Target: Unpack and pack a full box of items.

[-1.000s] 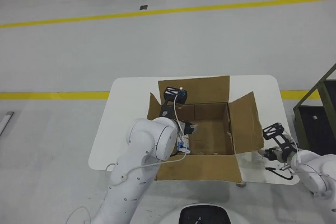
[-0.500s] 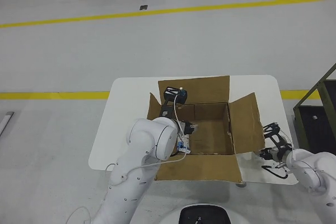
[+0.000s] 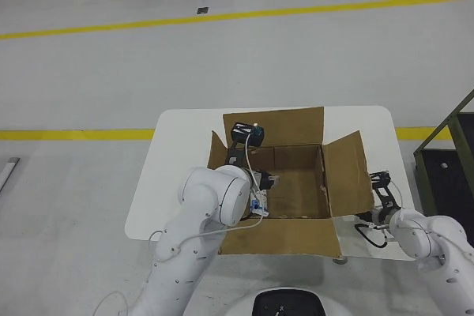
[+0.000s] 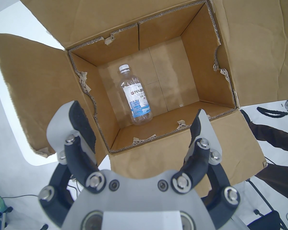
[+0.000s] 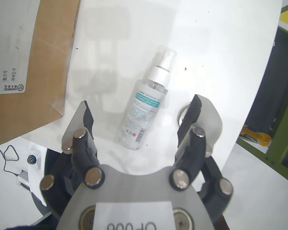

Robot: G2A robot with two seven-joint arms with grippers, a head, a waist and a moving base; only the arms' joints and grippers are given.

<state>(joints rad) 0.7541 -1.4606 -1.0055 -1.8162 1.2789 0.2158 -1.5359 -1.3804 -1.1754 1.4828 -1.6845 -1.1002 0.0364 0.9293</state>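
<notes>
Bright, even light falls from overhead, leaving the pale floor (image 3: 103, 71) and the white desk (image 3: 182, 134) almost free of shadow. In the left wrist view the desk glares to near pure white. The inner walls of the box (image 4: 201, 48) are dimmer than its flaps. The clear bottle (image 4: 135, 96) catches small glints. The spray bottle (image 5: 144, 111) throws only a faint, soft-edged shadow on the desk.
</notes>
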